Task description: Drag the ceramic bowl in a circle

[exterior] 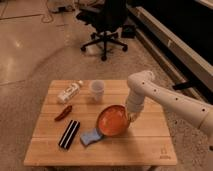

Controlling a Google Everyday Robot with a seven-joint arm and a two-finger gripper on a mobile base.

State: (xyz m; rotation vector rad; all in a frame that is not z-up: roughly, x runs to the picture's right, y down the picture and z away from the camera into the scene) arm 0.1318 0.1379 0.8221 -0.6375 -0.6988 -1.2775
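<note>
The ceramic bowl, round, glossy orange-red with a darker rim, sits near the middle of the wooden table. Its lower left edge touches or overlaps the blue sponge. My gripper comes down from the white arm on the right and sits at the bowl's right rim. The small translucent white cup stands behind the bowl, apart from it.
A white bottle lies at the table's back left. A red chili-shaped item and a black bar lie on the left. A black office chair stands on the floor behind the table.
</note>
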